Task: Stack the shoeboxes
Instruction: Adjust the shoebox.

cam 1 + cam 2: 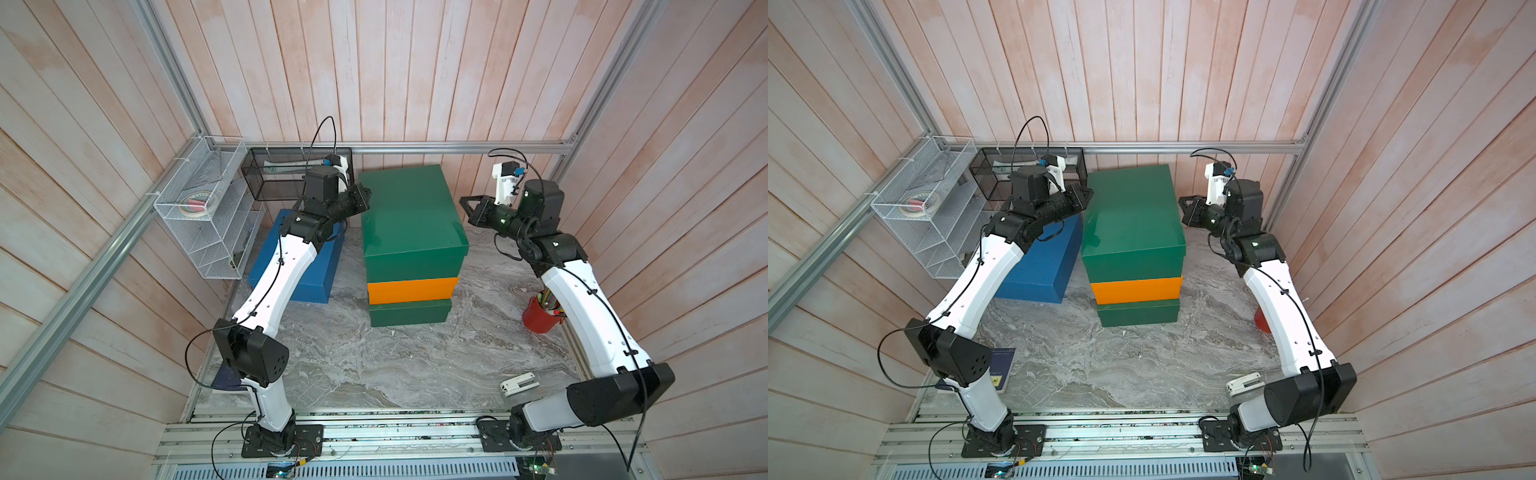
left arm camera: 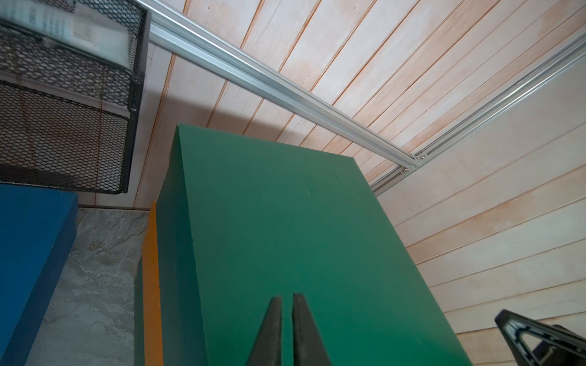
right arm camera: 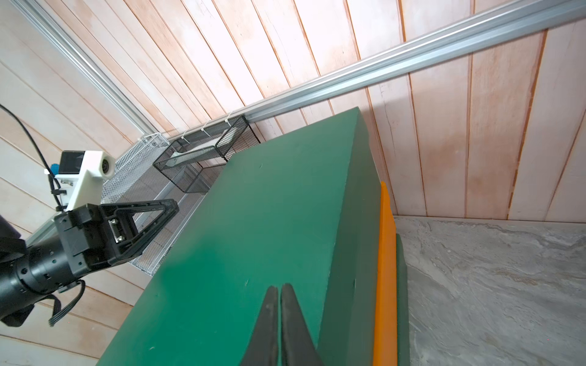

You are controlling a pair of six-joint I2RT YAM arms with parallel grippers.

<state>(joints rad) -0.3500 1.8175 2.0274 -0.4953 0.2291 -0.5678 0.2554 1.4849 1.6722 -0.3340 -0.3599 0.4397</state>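
Plank walls, grey marbled desk (image 1: 374, 374).

Both top views: a pile three high, with bottom green shoebox (image 1: 409, 314), orange shoebox (image 1: 411, 289) and top green shoebox (image 1: 409, 212). Left hand (image 1: 365, 198) is at one long edge of the top lid. Right hand (image 1: 464, 202) is just off the opposite edge, and I cannot tell whether it touches. Both hands are pinched closed and carry nothing. Blue shoebox (image 1: 318, 272) lies flat on the desk, below the left hand on the side away from the pile. It is partly under that arm and apart from the pile. Black mesh basket (image 1: 274, 183) hangs on the wall behind the left hand.

Left wrist: fingers (image 2: 271, 332) are nearly together with only a slit between them, over the top green lid and empty. The blue one is low to the side, with a strip of bare desk between it and the pile.

Right wrist: fingers (image 3: 266, 329) are pressed together over the same lid, also empty. The orange edge pokes out a little under the green lid. The left hand is visible across the lid.

Step, as I judge it: three are stacked and the blue one is left, with both hands at the top box but not gripping it.

Next move likely calls for:
- both hands dropping to the blue one and squeezing its long sides
- the right hand coming around the pile
- a lift above the tall pile, set down square on the top green lid

Risk: nudging the pile on the way.
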